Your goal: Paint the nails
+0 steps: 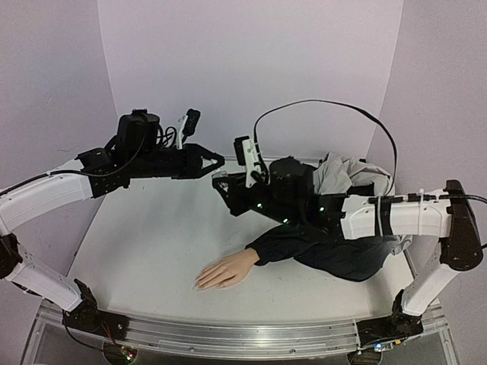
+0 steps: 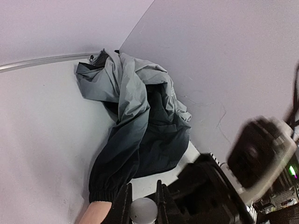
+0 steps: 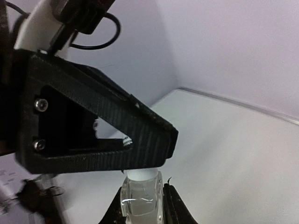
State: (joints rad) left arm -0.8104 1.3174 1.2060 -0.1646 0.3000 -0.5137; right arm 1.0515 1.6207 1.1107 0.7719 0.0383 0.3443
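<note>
The peach mannequin hand (image 1: 226, 270) lies palm down on the white table, fingers pointing left, its dark navy sleeve (image 1: 293, 242) running right. Its nails (image 1: 200, 284) are too small to make out. Both grippers meet in the air well above and behind the hand. My right gripper (image 1: 220, 183) is shut on a small clear glass bottle (image 3: 141, 203). My left gripper (image 1: 219, 162) is shut on the bottle's white cap (image 3: 140, 174), seen as a round pale top (image 2: 143, 210) between its fingers (image 2: 122, 205). The hand's wrist (image 2: 96, 212) shows below.
A crumpled grey and dark jacket (image 1: 350, 182) is heaped at the back right against the wall, joined to the sleeve. Lilac walls close the table on three sides. A metal rail (image 1: 228, 334) runs along the near edge.
</note>
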